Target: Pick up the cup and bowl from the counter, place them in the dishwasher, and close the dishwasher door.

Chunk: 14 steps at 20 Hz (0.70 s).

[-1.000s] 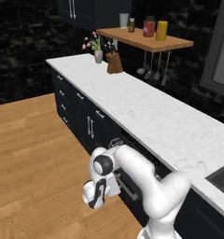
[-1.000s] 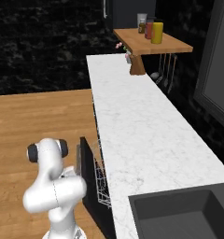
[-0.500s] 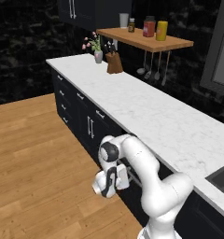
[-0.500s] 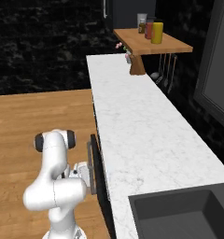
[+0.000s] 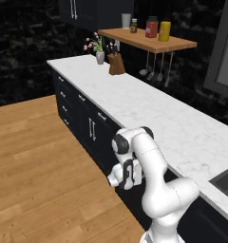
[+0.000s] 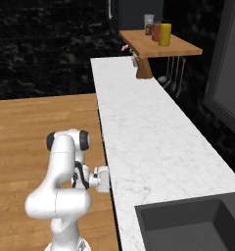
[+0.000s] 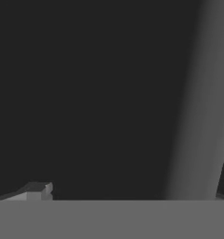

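Task near its end: tabletop [image 5: 182, 128] bears no cup or bowl, both presumably inside the dishwasher, its door [image 7: 86, 93] apparently upright or nearly shut with the gripper [image 5: 117, 178] just against it, low under the tabletop's near edge; fingers' state indeterminable.

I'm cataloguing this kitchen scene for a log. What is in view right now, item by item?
counter: one, white marble-look, long, above dark cabinets
dark cabinets: a row, silver handles, under the counter
wooden shelf: one, brown, on the wall above the counter
jars: red and yellow, side by side on the shelf
knife block: one, brown, on the counter
flower vase: one, pink flowers, beside the knife block
utensils: several, hanging under the shelf
sink: one, dark, near end of the counter
floor: wooden
claw: one, white, low against the black cabinet front
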Tool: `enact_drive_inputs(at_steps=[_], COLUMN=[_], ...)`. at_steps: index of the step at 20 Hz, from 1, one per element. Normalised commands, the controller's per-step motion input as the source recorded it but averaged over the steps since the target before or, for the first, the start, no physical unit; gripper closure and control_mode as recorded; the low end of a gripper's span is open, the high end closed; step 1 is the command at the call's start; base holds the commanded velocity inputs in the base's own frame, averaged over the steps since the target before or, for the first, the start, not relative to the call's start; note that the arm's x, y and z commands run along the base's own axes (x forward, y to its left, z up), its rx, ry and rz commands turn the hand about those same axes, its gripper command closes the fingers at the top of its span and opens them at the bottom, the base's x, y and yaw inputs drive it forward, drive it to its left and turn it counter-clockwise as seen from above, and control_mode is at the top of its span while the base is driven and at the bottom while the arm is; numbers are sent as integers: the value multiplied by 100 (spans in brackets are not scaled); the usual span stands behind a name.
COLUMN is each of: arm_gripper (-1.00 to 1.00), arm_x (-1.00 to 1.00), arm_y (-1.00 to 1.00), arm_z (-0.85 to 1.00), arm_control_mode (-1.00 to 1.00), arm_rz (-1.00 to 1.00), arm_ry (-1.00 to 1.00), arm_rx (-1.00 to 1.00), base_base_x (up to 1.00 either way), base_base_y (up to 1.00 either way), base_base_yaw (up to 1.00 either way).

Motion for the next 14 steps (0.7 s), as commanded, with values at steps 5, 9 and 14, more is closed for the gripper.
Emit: enact_drive_inputs(at_steps=[5, 9, 14], arm_gripper=[-100, -100, -100], arm_x=[25, 25, 6], arm_y=[-100, -100, -88], arm_z=[-13, -19, -13], arm_control_mode=[-100, -100, -100], arm_rz=[3, 1, 4], arm_ry=[0, 0, -2], arm_rx=[0, 0, 0], base_base_x=[0, 0, 0], base_base_y=[0, 0, 0], base_base_yaw=[0, 0, 0])
